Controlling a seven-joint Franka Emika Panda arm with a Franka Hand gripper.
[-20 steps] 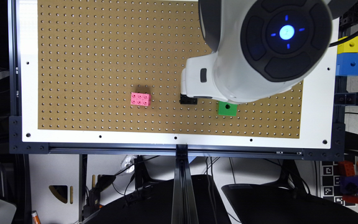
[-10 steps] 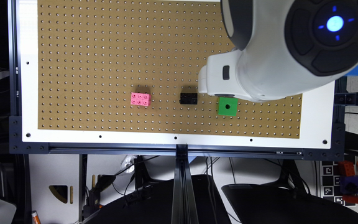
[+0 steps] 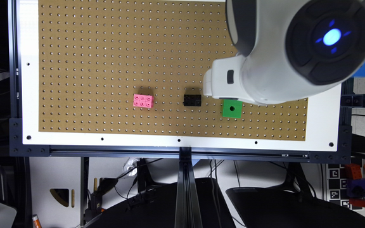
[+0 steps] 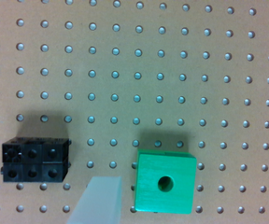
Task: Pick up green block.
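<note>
The gripper (image 4: pixel 186 200) is spread wide and empty, one translucent finger (image 4: pixel 99 200) just beside the green block (image 4: pixel 165 182), the other at the frame's edge. It hovers above the tabletop (image 3: pixel 106 63), the block between its fingers but off-centre. Approach is the step in hand; next it should centre, then descend. A black brick (image 4: pixel 34 161) lies at the block's nine o'clock.

Even overhead light, bright on the pegboard (image 3: pixel 106 63). Its white border (image 3: pixel 30 95) is blown out. Arm housing (image 3: pixel 296 50) is soft, its blue light glaring. Wrist view is slightly blurry; green block (image 4: pixel 165 182) and black brick (image 4: pixel 34 160) cast soft shadows beside them.
</note>
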